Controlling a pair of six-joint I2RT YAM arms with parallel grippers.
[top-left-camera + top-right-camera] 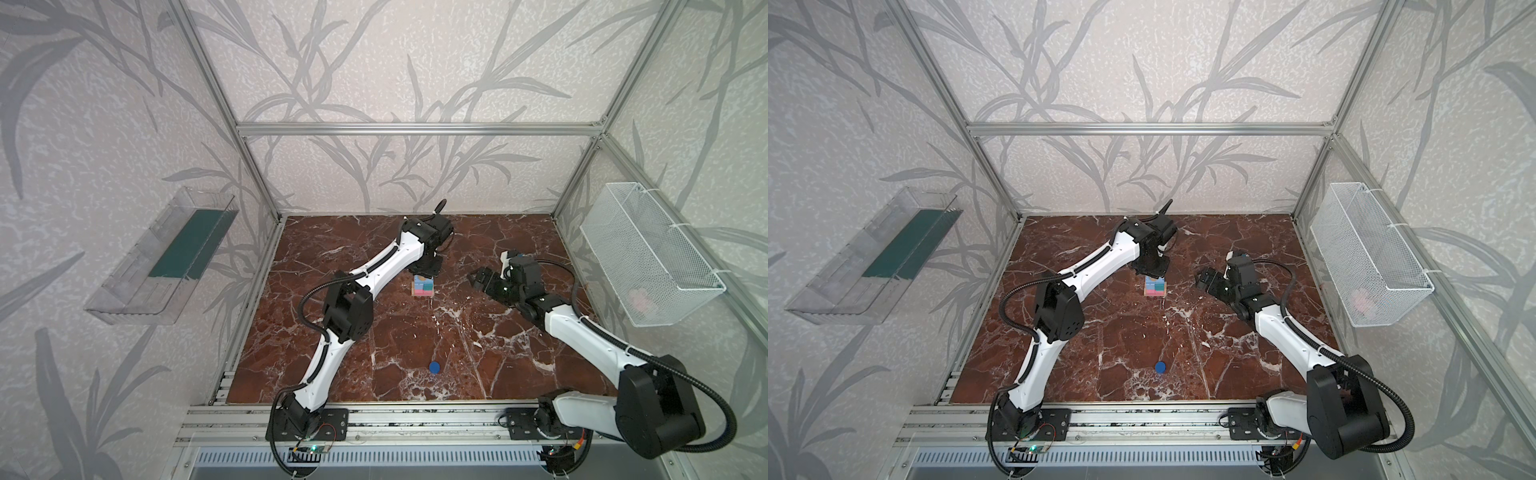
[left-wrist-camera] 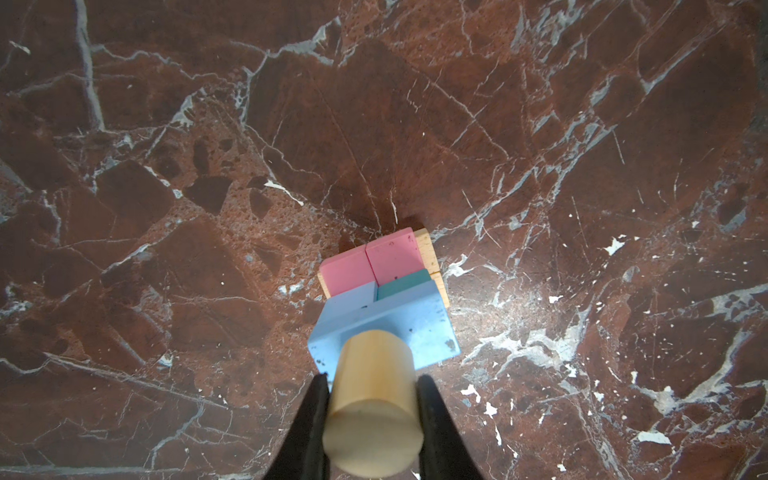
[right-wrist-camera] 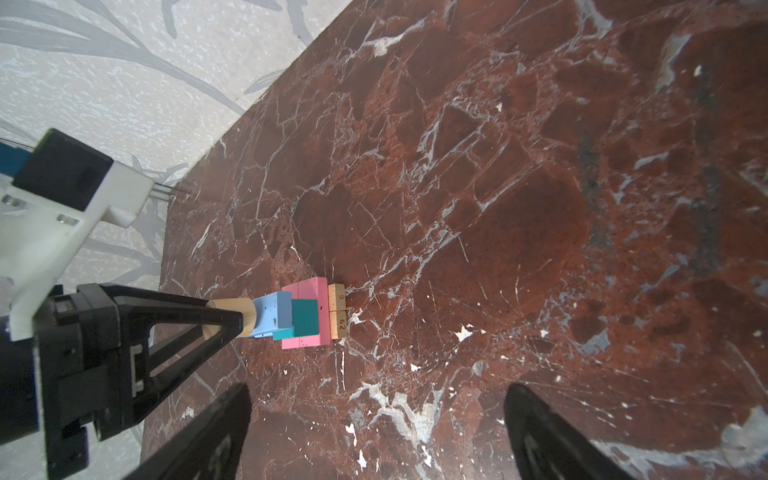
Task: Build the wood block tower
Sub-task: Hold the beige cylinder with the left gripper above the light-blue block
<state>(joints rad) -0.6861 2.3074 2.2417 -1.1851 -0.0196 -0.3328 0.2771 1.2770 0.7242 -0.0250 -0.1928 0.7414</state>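
The tower stands mid-table: tan bars lowest, pink bars on them, then a teal cube and light blue blocks. My left gripper hangs straight over it, shut on the tan cylinder, whose lower end meets the top light blue block. My right gripper is open and holds nothing, to the right of the tower and apart from it. The dark blue cylinder stands alone near the front.
A clear plastic bin hangs on the left wall. On the right wall is a white wire basket with something pink inside. An aluminium rail runs along the front edge.
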